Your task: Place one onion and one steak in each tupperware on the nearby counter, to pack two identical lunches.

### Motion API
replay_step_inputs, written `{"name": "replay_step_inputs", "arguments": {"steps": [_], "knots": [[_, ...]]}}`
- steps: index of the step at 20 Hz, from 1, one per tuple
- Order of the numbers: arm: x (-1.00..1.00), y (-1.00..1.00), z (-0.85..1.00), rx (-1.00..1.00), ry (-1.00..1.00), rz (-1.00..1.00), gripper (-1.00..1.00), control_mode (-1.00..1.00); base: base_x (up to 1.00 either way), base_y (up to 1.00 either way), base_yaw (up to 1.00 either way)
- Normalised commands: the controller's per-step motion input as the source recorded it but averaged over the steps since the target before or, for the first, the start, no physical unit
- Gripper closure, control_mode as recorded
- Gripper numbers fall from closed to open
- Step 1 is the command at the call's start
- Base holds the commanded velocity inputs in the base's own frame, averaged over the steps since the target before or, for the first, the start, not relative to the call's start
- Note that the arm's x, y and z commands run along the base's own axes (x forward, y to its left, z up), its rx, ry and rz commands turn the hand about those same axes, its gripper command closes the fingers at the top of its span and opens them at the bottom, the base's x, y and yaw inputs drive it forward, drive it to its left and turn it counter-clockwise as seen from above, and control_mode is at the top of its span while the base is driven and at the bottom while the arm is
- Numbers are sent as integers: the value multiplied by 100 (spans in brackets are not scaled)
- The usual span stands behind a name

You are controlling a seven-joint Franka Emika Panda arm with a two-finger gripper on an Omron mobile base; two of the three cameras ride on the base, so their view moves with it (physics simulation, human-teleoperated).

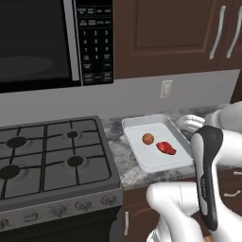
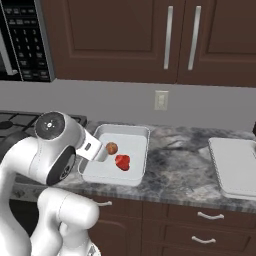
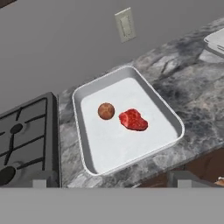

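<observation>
A white tupperware (image 1: pixel 156 163) (image 2: pixel 127 137) (image 3: pixel 127 89) sits on the marbled counter (image 2: pixel 175 160) (image 3: pixel 192 92) just right of the stove. In it lie a round brown onion (image 1: pixel 148 138) (image 2: pixel 111 148) (image 3: pixel 106 110) and, beside it, a red steak (image 1: pixel 166 148) (image 2: pixel 122 161) (image 3: pixel 133 120). A second white tupperware (image 2: pixel 235 167) (image 3: pixel 217 40) stands further right on the counter, partly cut off by the frame. My gripper (image 3: pixel 113 183) is open with nothing between its fingers. It hovers above the near side of the first tupperware, apart from the food.
A black gas stove (image 1: pixel 47 151) (image 3: pixel 22 135) borders the counter on the left, with a microwave (image 1: pixel 38 38) above it. A wall outlet (image 2: pixel 161 100) is behind the counter. Dark drawers (image 2: pixel 200 220) run below, dark wall cabinets (image 2: pixel 150 35) above.
</observation>
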Motion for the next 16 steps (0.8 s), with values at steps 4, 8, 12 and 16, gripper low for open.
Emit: {"name": "replay_step_inputs", "arguments": {"steps": [4,8,12,16], "knots": [[-41,-2,0,-3,0,2,-100,-100,0,0,0],[-11,4,0,-8,0,10,-100,-100,0,0,0],[0,14,0,-11,1,11,-100,-100,0,0,0],[0,0,0,0,0,0,-100,100,-17,-12,1]]}}
